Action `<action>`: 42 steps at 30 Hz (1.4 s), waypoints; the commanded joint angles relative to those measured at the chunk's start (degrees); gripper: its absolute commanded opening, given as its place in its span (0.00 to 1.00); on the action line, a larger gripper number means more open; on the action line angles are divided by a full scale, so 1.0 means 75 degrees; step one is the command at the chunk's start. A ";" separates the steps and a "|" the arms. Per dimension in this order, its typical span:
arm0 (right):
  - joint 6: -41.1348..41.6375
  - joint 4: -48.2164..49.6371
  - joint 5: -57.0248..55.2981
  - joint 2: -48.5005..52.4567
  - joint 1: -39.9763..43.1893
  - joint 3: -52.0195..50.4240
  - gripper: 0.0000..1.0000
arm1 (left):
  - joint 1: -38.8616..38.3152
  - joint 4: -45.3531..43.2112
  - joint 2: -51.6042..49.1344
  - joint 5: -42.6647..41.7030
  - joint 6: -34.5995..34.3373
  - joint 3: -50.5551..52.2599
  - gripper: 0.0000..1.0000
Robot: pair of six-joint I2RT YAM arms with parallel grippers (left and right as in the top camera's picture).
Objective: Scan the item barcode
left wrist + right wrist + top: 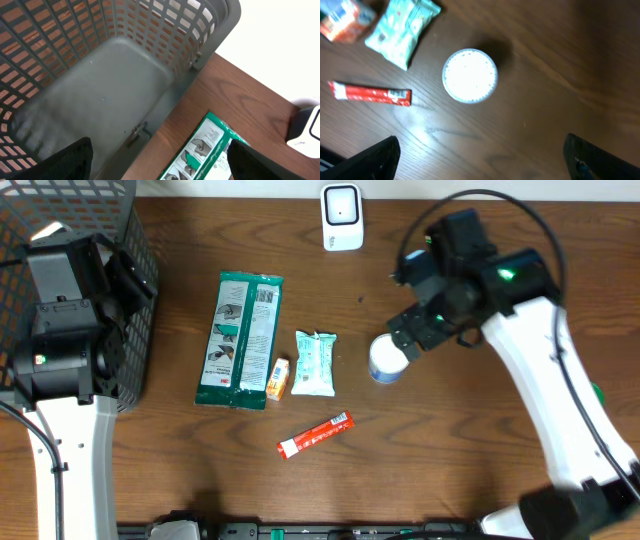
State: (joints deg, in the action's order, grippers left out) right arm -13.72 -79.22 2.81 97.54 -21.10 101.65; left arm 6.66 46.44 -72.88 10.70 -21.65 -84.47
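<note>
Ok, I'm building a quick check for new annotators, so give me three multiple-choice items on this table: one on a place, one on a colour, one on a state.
1. What does the right gripper hang over?
A. the green pack
B. the white round container
C. the grey basket

2. What colour is the stick sachet?
A. blue
B. yellow
C. red

3. How do the right gripper's jaws stand?
A. open
B. shut on the container
C. shut on nothing

Answers:
1 B: the container sits just ahead of the fingers in the right wrist view, and the overhead view shows the gripper above it.
2 C: the sachet is red with a white end.
3 A: the two fingers stand far apart at the frame's lower corners, touching nothing.
</note>
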 commanded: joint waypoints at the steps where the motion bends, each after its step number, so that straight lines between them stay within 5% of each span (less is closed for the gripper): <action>1: -0.1405 0.0149 0.0105 0.0755 -0.0166 0.0117 0.99 | 0.0023 0.0009 -0.0015 0.0067 0.0015 -0.0032 0.84; 17: -0.2623 0.0688 0.0472 0.2844 -0.0367 0.0047 0.96 | 0.0023 0.0009 -0.0015 0.0067 0.0015 -0.0032 0.84; 42: -0.2926 0.0947 -0.0143 0.3013 -0.0560 -0.0568 0.99 | 0.0023 0.0009 -0.0015 0.0067 0.0015 -0.0032 0.84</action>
State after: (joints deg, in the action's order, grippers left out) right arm -34.39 -72.62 4.01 119.74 -25.21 99.61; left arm 6.66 46.46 -72.88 10.70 -21.63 -84.47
